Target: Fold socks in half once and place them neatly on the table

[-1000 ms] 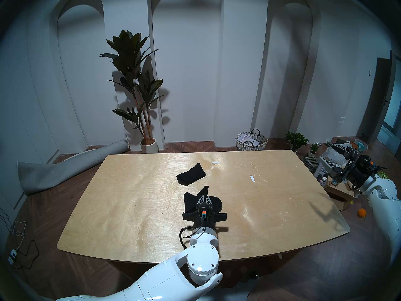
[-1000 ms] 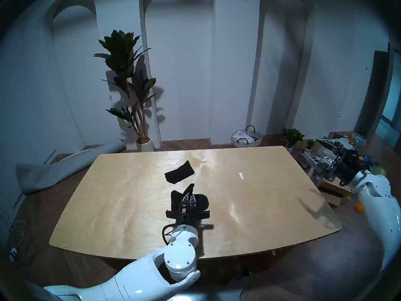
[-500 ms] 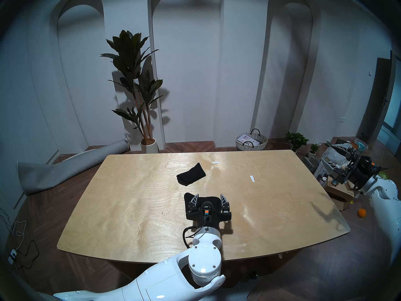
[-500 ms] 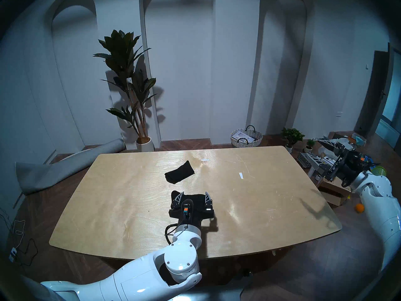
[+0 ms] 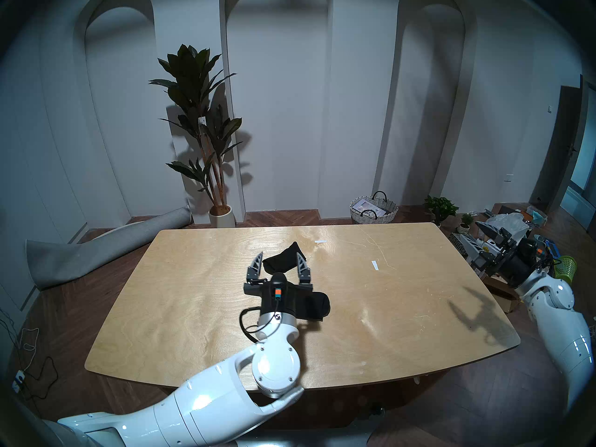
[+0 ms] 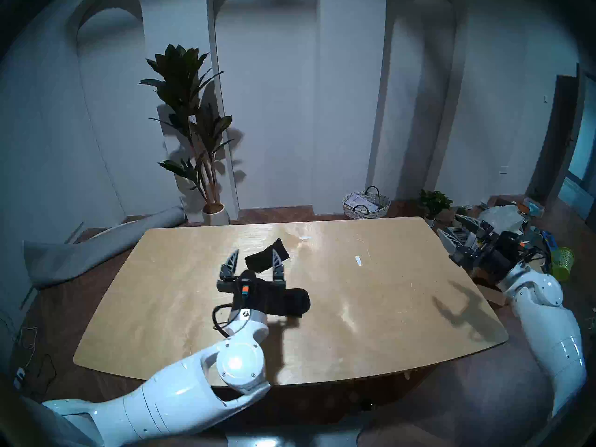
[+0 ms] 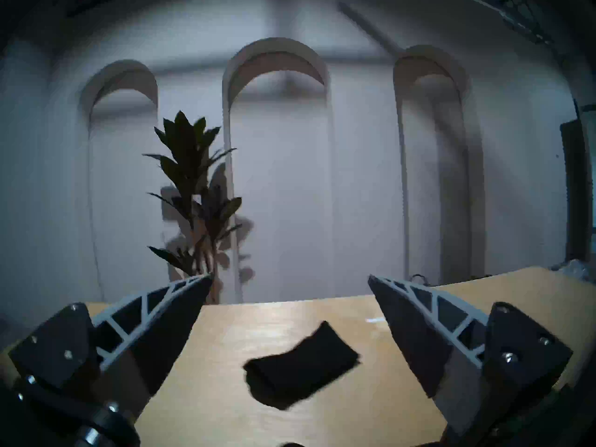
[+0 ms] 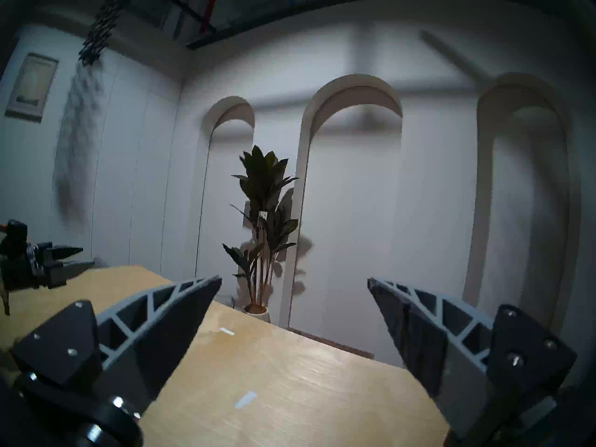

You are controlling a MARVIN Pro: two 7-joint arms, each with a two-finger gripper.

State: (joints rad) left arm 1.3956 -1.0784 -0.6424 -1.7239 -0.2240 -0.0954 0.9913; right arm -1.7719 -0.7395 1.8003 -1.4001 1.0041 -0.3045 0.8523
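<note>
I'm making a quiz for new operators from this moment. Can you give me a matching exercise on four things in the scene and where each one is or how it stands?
Things:
1. left hand
2. right hand
3. far sock
4. woven basket

Places or states:
A. on the floor beyond the table
B. open, off the table's right edge
C. lying on the table, framed between open fingers in the left wrist view
D. open, above the table's middle

Pairs: 1-D, 2-B, 3-C, 4-A

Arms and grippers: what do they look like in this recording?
Both arms wear glossy white rounded shells with small dark screws and round joint caps. The left gripper and right gripper match: black bodies, two pointed black fingers backed by grey truss ribs. A black cable loops at the left wrist, beside an orange-and-teal tag.
</note>
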